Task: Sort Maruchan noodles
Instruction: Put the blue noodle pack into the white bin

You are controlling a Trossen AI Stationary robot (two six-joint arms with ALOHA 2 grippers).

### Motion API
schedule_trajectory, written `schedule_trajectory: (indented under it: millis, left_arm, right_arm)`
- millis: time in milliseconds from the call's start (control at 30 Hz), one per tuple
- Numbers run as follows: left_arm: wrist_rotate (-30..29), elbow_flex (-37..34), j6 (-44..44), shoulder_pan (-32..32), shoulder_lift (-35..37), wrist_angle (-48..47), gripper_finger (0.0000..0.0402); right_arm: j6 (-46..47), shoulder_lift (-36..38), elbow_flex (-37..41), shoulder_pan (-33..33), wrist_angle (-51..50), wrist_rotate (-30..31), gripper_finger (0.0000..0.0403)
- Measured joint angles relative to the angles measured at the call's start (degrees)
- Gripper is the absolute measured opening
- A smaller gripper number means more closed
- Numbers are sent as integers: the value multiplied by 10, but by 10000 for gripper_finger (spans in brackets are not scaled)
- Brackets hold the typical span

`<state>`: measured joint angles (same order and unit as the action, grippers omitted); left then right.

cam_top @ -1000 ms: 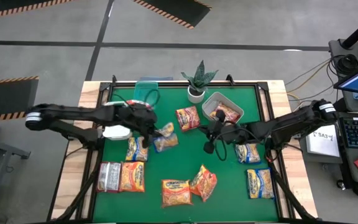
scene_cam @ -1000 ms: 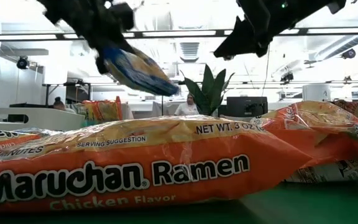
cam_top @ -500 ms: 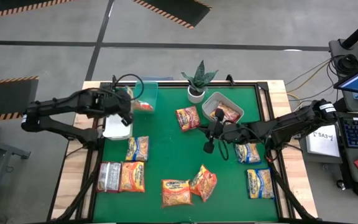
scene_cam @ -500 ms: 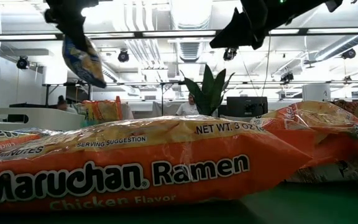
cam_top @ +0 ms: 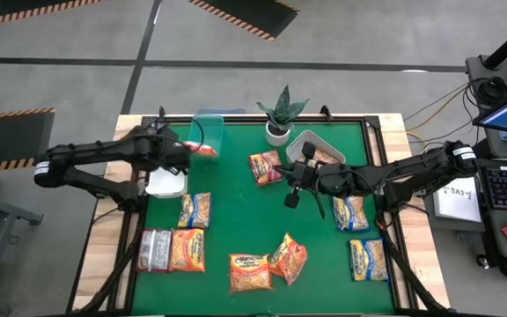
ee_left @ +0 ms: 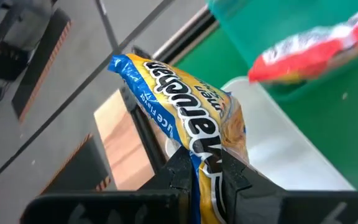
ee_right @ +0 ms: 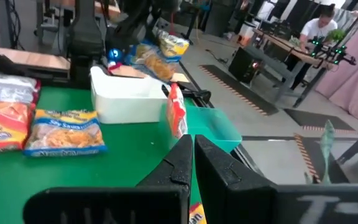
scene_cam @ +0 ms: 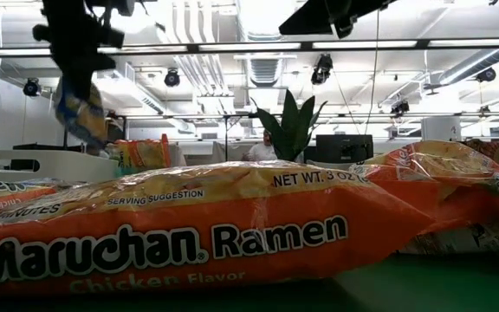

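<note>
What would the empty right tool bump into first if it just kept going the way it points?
Probably the clear teal bin holding a red packet: the shut right tool points straight at it in its wrist view. Depth is unclear, so that's a guess.

Both arms are dark, slender and jointed, each with a pale grey band near the shoulder end. Thin black cables loop along the left arm (cam_top: 104, 158); the right arm (cam_top: 394, 176) seemingly carries similar wiring.
</note>
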<state>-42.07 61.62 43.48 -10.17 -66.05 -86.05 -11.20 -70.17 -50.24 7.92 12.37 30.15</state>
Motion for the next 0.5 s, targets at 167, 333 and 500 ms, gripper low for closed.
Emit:
schedule_trajectory:
  millis: [167, 333, 500]
  left_arm:
    - [10, -58, 43, 0, -14, 32, 11]
    - [26, -106, 37, 0, -33, 116, 13]
    - [41, -135, 36, 0, -60, 159, 14]
  right_arm:
    - [-7, 0, 7, -1, -3, 0, 9]
    - [-9, -1, 8, -1, -1, 0, 9]
    - [-9, -1, 8, -1, -1, 0, 9]
